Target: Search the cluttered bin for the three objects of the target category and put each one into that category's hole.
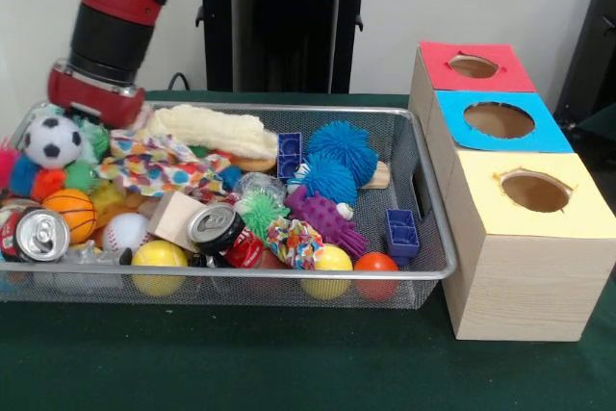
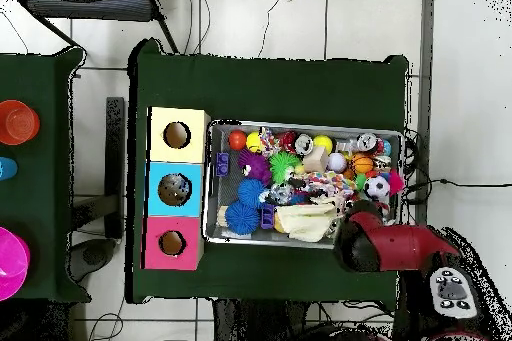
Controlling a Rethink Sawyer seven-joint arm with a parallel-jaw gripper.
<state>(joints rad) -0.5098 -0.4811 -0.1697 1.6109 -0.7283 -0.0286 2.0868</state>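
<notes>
You see the arm (image 1: pixel 108 31) low over the bin's (image 1: pixel 289 271) far corner, jaws hidden, so you cannot tell their state. The 3 holes (image 1: pixel 500 119) look empty; sorting seems barely begun.

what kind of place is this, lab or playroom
Most likely a robotics lab set up for a sorting test. A red arm hangs over a wire bin packed with toys, three wooden boxes with holes in coloured tops stand beside it on a green table, and cables run across the tiled floor.
</notes>
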